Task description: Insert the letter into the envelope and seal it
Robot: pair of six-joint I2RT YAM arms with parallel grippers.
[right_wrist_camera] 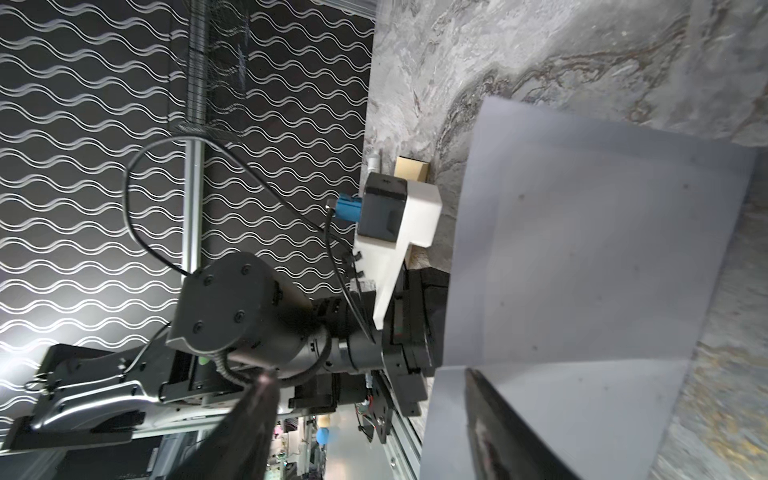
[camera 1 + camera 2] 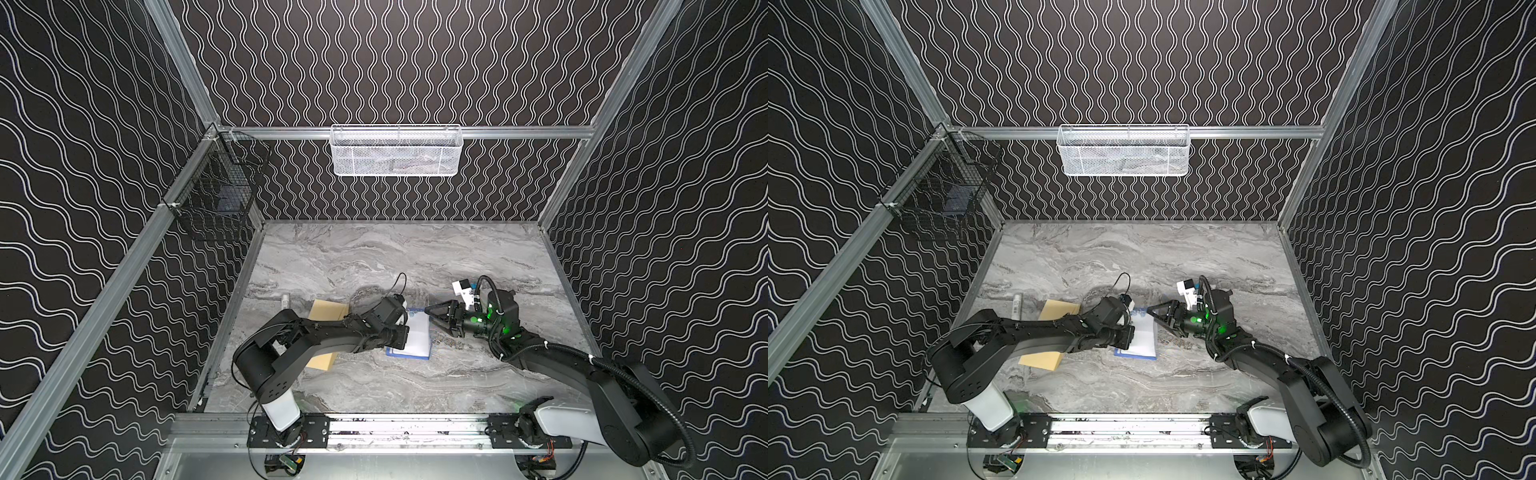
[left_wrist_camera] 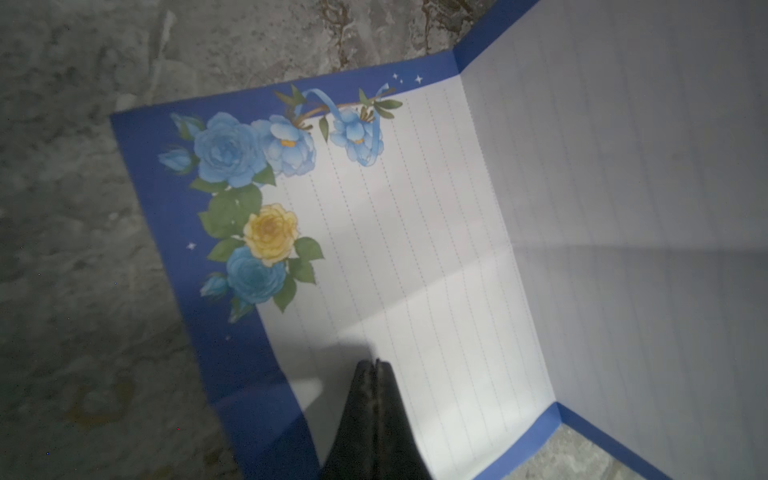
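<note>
While your left gripper (image 3: 376, 365) presses shut tips on the letter (image 3: 415, 249), lying half-folded on the table (image 2: 374, 257) near the envelope (image 2: 328, 311), your right gripper (image 2: 429, 314) straddles its raised flap, jaws apart.

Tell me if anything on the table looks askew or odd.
The white letter sheet with the blue floral border isn't flat: one part stands up along a fold, while the shut left pincer seems to pin the flat part.
</note>
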